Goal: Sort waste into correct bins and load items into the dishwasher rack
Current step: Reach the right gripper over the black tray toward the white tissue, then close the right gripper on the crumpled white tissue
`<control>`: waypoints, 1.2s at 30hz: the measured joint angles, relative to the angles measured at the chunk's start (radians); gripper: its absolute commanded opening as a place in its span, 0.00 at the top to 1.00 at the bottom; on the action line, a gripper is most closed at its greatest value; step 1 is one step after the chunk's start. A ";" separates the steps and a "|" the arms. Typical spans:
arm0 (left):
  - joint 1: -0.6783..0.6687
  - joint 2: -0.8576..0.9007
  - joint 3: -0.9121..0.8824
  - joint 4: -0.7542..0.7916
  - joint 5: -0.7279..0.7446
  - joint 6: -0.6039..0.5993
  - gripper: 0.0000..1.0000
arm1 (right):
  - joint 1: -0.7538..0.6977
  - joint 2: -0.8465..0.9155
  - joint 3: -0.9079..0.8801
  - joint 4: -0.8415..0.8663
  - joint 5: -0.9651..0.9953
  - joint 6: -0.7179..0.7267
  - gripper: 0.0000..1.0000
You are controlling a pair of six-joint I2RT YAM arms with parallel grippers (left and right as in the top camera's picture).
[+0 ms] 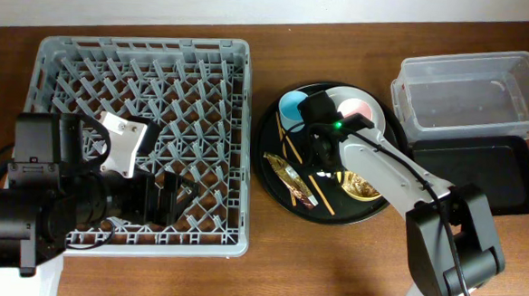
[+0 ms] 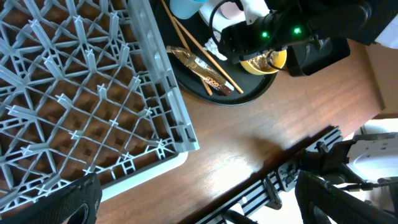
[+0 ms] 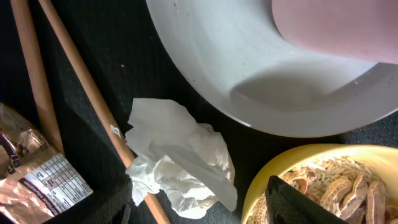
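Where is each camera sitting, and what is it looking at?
Overhead: above the table, facing down at rack, round tray, left arm, right arm.
Left wrist: on the left arm, looking past the rack corner to the round tray; own open jaws below.
Right wrist: close over the tissue, plate and bowl; one finger shows.
All share the chopsticks.

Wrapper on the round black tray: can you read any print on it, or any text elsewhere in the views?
Wrapper, pale panel with a printed grid, right wrist view: too small to read.
Same wrapper, pale lettering on its dark end, left wrist view: blurred, unreadable.
Elsewhere: no text, number or sign visible.
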 measured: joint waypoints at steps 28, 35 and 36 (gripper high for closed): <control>0.000 0.000 0.000 0.000 0.000 0.000 0.01 | 0.000 -0.049 0.030 -0.002 -0.023 -0.001 0.28; 0.000 0.000 0.000 0.000 0.000 0.000 0.01 | 0.000 -0.043 -0.110 0.165 -0.034 0.000 0.29; 0.000 0.000 0.000 0.000 0.000 0.000 0.00 | 0.000 -0.043 -0.122 0.190 -0.034 0.000 0.30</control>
